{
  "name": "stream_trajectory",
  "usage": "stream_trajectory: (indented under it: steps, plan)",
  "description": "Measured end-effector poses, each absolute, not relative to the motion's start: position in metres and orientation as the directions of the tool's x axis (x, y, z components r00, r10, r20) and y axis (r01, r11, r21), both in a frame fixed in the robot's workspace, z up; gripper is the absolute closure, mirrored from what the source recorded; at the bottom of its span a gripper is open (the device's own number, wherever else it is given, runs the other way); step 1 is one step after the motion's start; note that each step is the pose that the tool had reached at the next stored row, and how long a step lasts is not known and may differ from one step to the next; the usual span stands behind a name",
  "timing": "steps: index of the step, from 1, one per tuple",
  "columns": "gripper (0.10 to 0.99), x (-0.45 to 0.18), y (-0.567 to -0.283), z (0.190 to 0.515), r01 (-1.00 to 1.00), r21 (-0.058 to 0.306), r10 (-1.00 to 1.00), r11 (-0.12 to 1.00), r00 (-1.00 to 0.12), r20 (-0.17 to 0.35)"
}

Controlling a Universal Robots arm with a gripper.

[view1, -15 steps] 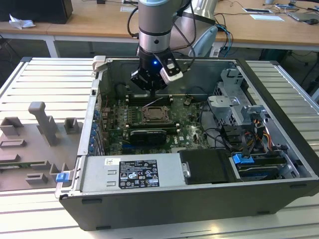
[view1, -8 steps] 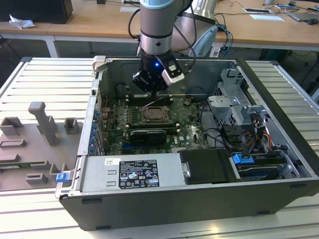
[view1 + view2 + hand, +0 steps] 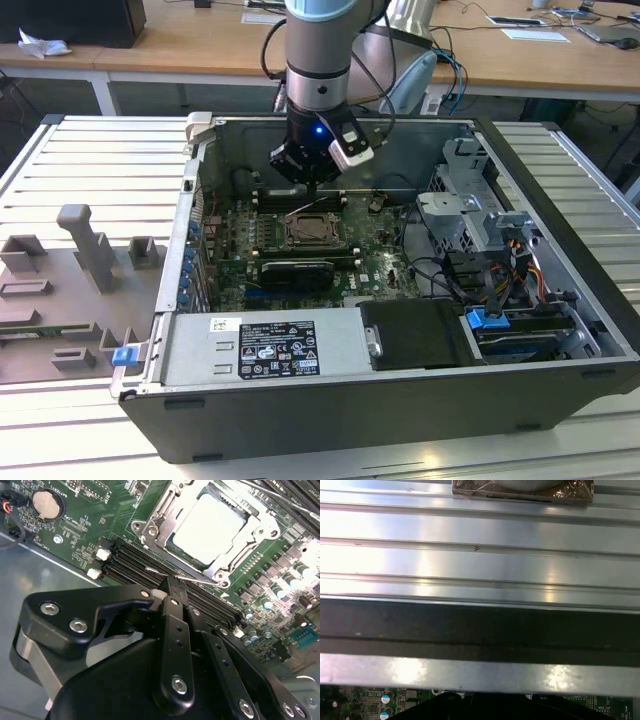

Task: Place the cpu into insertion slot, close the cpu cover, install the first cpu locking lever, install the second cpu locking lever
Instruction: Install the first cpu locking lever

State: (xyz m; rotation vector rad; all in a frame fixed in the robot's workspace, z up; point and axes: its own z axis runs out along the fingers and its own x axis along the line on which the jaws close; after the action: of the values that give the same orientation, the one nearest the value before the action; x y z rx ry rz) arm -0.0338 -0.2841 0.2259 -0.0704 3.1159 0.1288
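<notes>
Just in front of the gripper, in the exterior view, sits the dark insertion slot; the arm stands upright over it. In the second wrist view the pale cpu lies in the slot, framed by the cpu cover. The gripper's fingers are together against a thin wire lever. In the first wrist view the case wall cuts the green board to a sliver.

The cpu, a flat square chip with a pale silver top, lies level in the insertion slot on the green board. The cpu cover, a silver-grey metal frame, lies flat around it, the chip showing through its window. A thin wire locking lever runs along the cover's edge beside the black memory slots.
</notes>
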Motion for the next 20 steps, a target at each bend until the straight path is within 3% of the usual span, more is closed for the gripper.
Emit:
stream_trajectory:
  steps: [20]
  plan:
    - [0.980, -0.022, -0.284, 0.207, -0.040, 0.081, -0.038, 0.996, -0.999, -0.024]
